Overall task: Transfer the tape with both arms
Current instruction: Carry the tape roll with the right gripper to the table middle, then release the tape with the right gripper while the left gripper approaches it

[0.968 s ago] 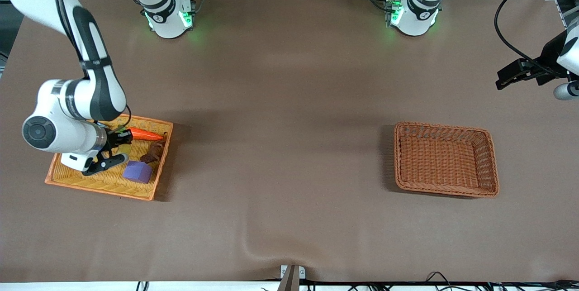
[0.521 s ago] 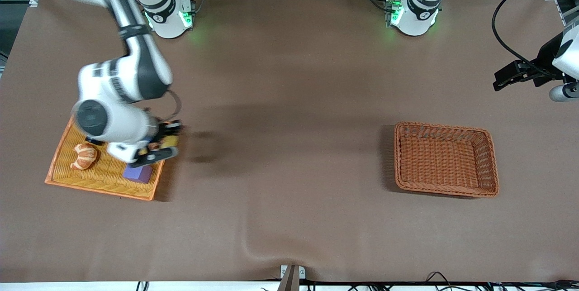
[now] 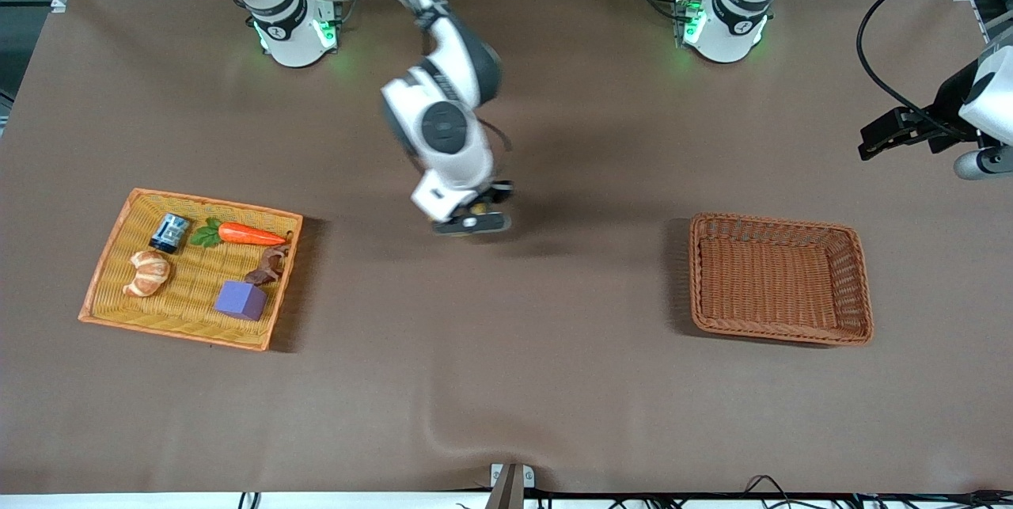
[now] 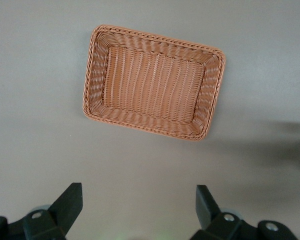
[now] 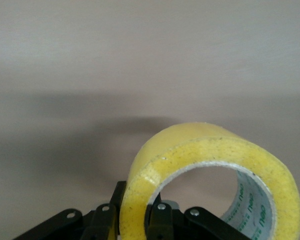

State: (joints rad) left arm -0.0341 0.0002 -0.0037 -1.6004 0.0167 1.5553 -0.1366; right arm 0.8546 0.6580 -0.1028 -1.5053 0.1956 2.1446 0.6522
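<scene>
The tape [image 5: 190, 165], a yellowish roll with a grey-white core, stands on edge in my right gripper [image 5: 135, 202]. The jaws are shut across the roll's wall, one finger inside the ring and one outside. In the front view the right gripper [image 3: 473, 221] hangs over the bare middle of the table, and its hand hides most of the roll. My left gripper [image 3: 880, 137] waits in the air over the table's edge at the left arm's end. It is open, with nothing between its fingers [image 4: 66, 205].
A brown wicker basket [image 3: 779, 335] sits toward the left arm's end, and it also shows below the left gripper as the basket [image 4: 92, 80]. At the right arm's end, an orange tray [image 3: 103, 315] holds a carrot [image 3: 249, 234], a croissant [image 3: 147, 272], a purple block [image 3: 241, 300] and a blue can [image 3: 169, 232].
My right arm has swung from over the orange tray to over the table's middle with the tape in its grip. The left arm has barely moved.
</scene>
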